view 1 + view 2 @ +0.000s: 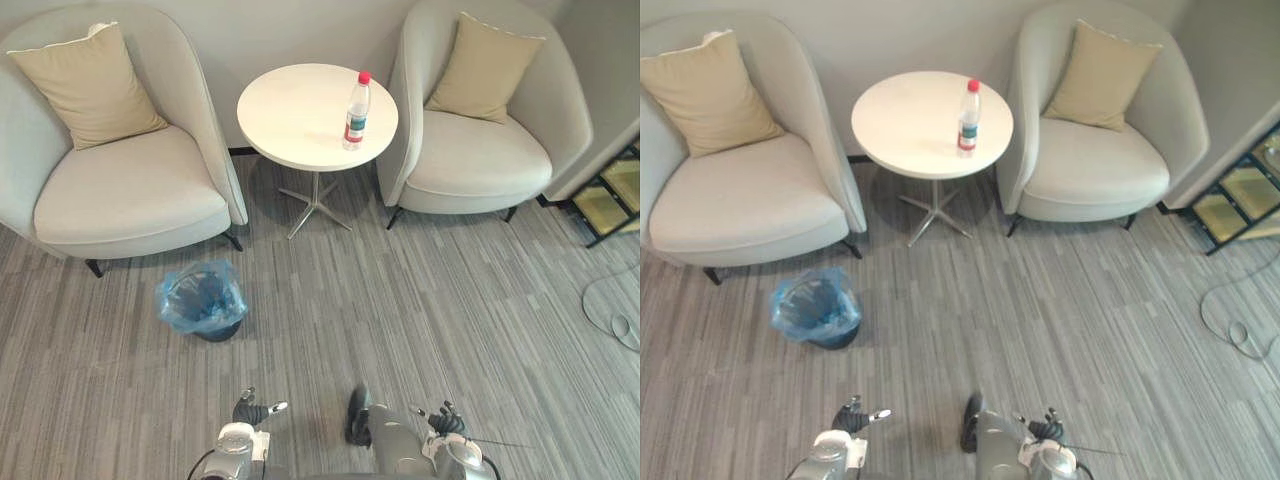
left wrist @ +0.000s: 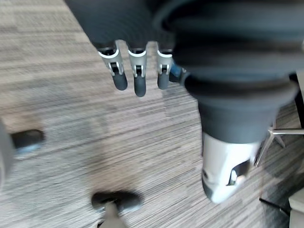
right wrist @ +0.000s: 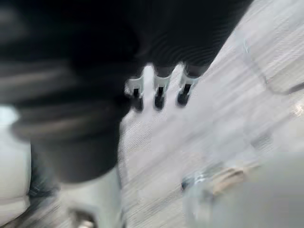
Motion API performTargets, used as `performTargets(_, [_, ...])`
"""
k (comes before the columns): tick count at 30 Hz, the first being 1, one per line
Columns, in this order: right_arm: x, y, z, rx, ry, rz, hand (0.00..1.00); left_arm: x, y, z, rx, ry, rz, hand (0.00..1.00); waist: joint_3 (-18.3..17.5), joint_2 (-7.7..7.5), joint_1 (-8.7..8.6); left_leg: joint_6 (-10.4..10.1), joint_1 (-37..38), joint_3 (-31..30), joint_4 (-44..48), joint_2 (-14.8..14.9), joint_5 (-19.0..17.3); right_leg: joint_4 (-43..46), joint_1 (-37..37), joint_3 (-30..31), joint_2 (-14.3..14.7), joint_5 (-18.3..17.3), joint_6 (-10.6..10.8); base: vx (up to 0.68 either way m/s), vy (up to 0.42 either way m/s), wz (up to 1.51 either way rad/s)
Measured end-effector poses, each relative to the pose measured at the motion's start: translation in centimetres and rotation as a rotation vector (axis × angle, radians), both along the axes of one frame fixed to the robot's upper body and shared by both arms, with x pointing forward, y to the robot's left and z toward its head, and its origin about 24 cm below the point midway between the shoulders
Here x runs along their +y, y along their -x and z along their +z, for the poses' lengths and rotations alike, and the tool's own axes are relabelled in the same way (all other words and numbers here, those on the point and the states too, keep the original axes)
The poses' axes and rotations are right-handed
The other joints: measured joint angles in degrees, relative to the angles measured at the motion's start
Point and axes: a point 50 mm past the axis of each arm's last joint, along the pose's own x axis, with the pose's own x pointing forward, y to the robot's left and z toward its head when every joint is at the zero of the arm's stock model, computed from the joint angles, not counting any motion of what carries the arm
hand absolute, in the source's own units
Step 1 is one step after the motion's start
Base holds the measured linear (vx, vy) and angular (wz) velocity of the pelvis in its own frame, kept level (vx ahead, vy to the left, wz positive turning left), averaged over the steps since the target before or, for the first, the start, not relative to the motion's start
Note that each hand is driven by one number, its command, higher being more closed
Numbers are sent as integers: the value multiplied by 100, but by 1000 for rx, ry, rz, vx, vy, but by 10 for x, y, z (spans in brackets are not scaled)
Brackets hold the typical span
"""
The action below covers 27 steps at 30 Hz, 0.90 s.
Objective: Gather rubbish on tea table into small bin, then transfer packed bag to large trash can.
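The round white desk (image 1: 290, 120) stands on its metal foot against the far wall, and everything else I place from it. On the desk, toward its right edge, a clear plastic bottle (image 1: 356, 112) with a red cap and a red label stands upright. It is the one piece of rubbish I can see on the top.

The small bin (image 1: 203, 300) sits on the grey carpet on the near side of the desk and to its left, well apart from it. It is lined with a blue bag whose rim is folded out over the edge and open upward. A pale armchair (image 1: 120, 190) stands left of the desk with a tan cushion (image 1: 88, 85) on it, and a second armchair (image 1: 480, 150) stands right of the desk with its own cushion (image 1: 488, 68).

My left hand (image 1: 255, 410) hangs low on the near side of the desk, well apart from it and nearer to the bin than to the bottle. Its fingers (image 2: 137, 78) are straight and relaxed over bare carpet. My right hand (image 1: 445, 420) hangs equally far back from the desk, on the bottle's side, its fingers (image 3: 159, 92) loose and spread too.
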Motion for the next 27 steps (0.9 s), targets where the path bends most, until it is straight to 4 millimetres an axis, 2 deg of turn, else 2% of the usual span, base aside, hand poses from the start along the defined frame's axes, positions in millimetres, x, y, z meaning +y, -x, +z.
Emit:
performTargets(1, [-1,5,-2,17,-2,-9,0,-3,-4,1,-9,4,-7,0,29,45,-45,-98,-36,-141,338,103,114,156,173,-156,-7,-290,-9,418,-234,47])
performTargets(2, [0,6,-3,20,-10,-23,0,-6,-4,1,-8,10,-6,0,47,75,-73,-179,-109,-204,802,195,169,153,377,-228,39,-434,-22,401,-241,53])
performTargets(3, [1,8,-4,27,-7,-11,0,-8,-3,1,-6,24,9,0,62,72,-89,-202,-447,-300,1895,323,365,103,706,-277,79,-607,-24,352,-193,36])
performTargets(4, [7,9,-4,21,-15,7,0,-13,-4,2,-15,44,27,0,109,69,-57,-185,-1112,-354,3506,546,741,-121,1169,-283,155,-803,-95,333,-160,26])
performTargets(6, [11,7,-3,12,-23,8,0,-17,-2,3,-27,62,41,0,168,38,18,-81,-1806,-178,4621,715,328,-304,1647,-277,218,-971,-188,325,-105,-5])
performTargets(7, [14,7,-4,12,-33,1,0,-18,1,2,-24,63,37,0,198,-64,113,-30,-2193,67,4618,670,114,-507,1936,-238,209,-1015,-160,340,-101,-20])
performTargets(8, [15,8,-5,14,-37,-1,0,-18,0,3,-32,62,34,0,194,-73,140,14,-2362,165,4416,635,42,-600,2049,-231,206,-1027,-142,288,-75,-15])
performTargets(9, [15,7,-5,14,-39,-4,0,-18,-1,4,-42,62,32,0,195,-70,189,117,-2593,343,3863,535,-36,-754,2246,-204,196,-1054,-85,337,-17,-6])
performTargets(10, [15,6,-4,13,-38,-6,0,-18,-2,5,-48,62,32,0,193,-57,199,144,-2738,427,2918,320,-28,-905,2438,-183,170,-1065,55,288,-2,-8])
performTargets(11, [15,6,-5,16,-38,-6,0,-18,-2,5,-53,61,30,0,191,-49,201,150,-2754,415,2318,171,46,-975,2530,-162,154,-1084,98,473,58,-14])
performTargets(12, [14,6,-5,21,-37,-6,0,-18,-2,5,-55,59,29,0,185,-34,216,163,-2710,365,1232,-49,312,-1069,2665,-94,136,-1137,192,419,113,-34])
performTargets(13, [14,7,-6,33,-37,-4,0,-16,-2,5,-56,55,26,0,174,-16,277,251,-2651,268,408,-213,910,-1153,2810,55,146,-1211,319,511,150,-50])
performTargets(14, [15,7,-7,42,-40,-3,0,-15,-2,5,-56,51,23,0,161,-31,346,274,-2575,236,269,-253,1261,-1173,2879,183,147,-1239,368,497,150,-65])
performTargets(15, [18,7,-8,47,-48,-1,0,-12,-2,4,-50,37,11,0,121,-125,426,563,-2456,301,182,-403,1492,-1263,3008,390,49,-1282,464,430,111,-43])
performTargets(17, [22,8,-9,52,-56,13,0,-5,-6,6,-55,16,5,0,67,-311,392,764,-2528,400,454,-523,1208,-1227,2973,550,-156,-1290,540,495,133,-21])
performTargets(19, [20,8,-8,57,-33,41,0,-4,-2,3,-33,11,-2,0,54,-339,411,822,-2335,533,670,-587,812,-529,2862,811,-310,-1433,767,437,147,-27])
performTargets(20, [19,6,-8,53,-31,45,0,-4,0,1,-22,9,-5,0,51,-338,423,856,-2142,606,672,-638,693,339,2567,957,-391,-1488,856,392,145,-32])
performTargets(21, [19,6,-7,50,-31,55,0,-5,3,0,-12,7,-12,0,50,-332,385,892,-1858,546,554,-703,494,1697,2006,1027,-525,-1361,1047,449,144,-21])
performTargets(22, [22,7,-9,57,-35,64,0,-2,5,-1,-4,-2,-20,0,65,-374,380,891,-1651,508,493,-785,404,2543,1698,1059,-641,-1302,1120,434,88,16])
performTargets(23, [22,7,-8,54,-31,79,0,0,9,-3,16,-16,-36,0,59,-401,331,928,-1362,405,425,-845,336,3232,1396,1017,-744,-1540,1005,350,36,35])
performTargets(24, [20,9,-9,60,-25,80,0,1,9,-3,19,-19,-34,0,58,-393,300,925,-1185,356,323,-845,327,3333,1266,925,-749,-1642,946,330,-1,38])
performTargets(26, [20,9,-8,57,-19,92,0,3,10,-3,20,-23,-29,0,56,-373,272,924,-904,203,125,-794,328,3054,1024,750,-697,-1826,750,297,-51,47])
performTargets(27, [20,8,-7,50,-17,93,0,4,11,-4,24,-21,-20,0,48,-375,217,918,-782,39,71,-719,325,2475,826,799,-584,-1917,724,279,-113,66])
